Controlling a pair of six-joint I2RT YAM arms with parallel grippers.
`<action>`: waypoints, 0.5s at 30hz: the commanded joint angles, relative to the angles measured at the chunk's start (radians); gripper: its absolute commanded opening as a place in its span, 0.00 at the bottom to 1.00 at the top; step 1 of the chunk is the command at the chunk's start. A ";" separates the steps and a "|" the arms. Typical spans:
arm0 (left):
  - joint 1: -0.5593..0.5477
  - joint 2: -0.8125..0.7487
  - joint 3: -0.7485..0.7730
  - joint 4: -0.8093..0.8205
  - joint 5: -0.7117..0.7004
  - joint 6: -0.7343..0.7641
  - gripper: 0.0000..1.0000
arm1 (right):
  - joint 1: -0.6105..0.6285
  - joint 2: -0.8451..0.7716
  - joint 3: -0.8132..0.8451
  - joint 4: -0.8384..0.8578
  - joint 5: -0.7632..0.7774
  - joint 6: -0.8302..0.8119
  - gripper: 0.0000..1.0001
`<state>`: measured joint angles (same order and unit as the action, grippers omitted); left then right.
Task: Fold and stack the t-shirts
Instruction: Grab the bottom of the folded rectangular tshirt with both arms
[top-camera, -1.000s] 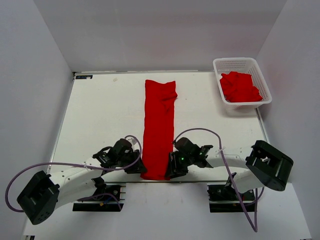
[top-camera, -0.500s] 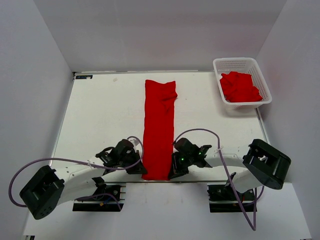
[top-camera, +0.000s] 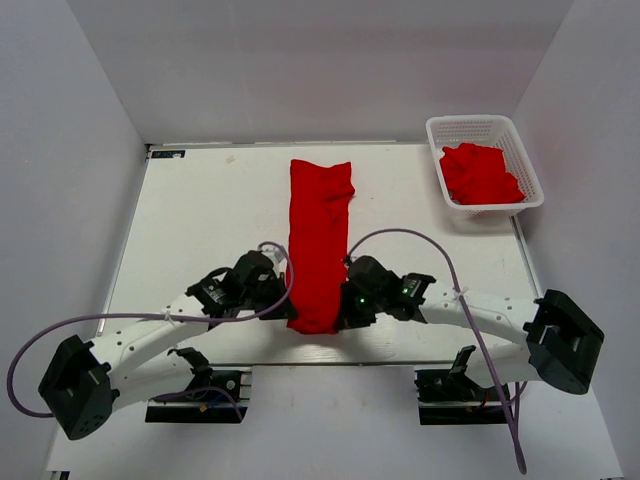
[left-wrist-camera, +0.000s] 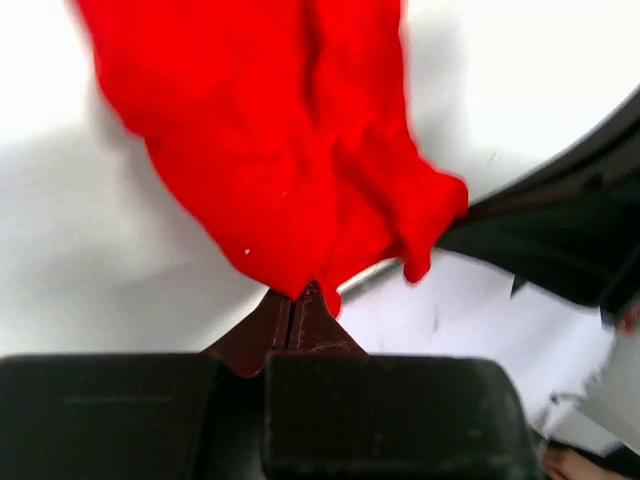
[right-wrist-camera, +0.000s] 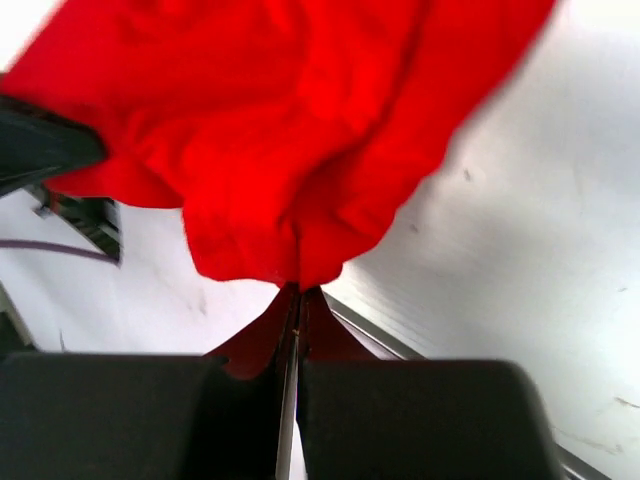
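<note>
1. A folded t-shirt (top-camera: 318, 230) of plain red cloth is laid as a long narrow band down the middle of the worktop (top-camera: 200, 220), from the far edge towards the arms
2. Its near end is bunched and nipped at both corners: the left pincer (top-camera: 283, 312) is closed tight on the left corner, the right pincer (top-camera: 345, 315) on the right
3. In both wrist views the fingertips (left-wrist-camera: 265, 330) are pressed together on a fold of cloth; the cloth's outer edges are blurred
4. More heaped t-shirts (top-camera: 480, 175) are held in a white lattice basket (top-camera: 485, 125) at the far right corner; their number cannot be told
5. A dark strip (top-camera: 165, 153) is fixed at the far left corner, any writing too small to read
</note>
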<state>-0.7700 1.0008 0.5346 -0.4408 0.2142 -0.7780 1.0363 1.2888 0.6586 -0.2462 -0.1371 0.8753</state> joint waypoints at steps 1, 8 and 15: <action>0.011 0.048 0.131 -0.075 -0.110 0.094 0.00 | -0.011 -0.019 0.155 -0.129 0.119 -0.097 0.00; 0.029 0.224 0.343 -0.121 -0.200 0.187 0.00 | -0.070 0.026 0.312 -0.229 0.255 -0.205 0.00; 0.116 0.366 0.534 -0.139 -0.251 0.281 0.00 | -0.174 0.090 0.443 -0.248 0.318 -0.294 0.00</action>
<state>-0.6876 1.3476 0.9977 -0.5606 0.0120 -0.5659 0.8986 1.3590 1.0336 -0.4637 0.1184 0.6483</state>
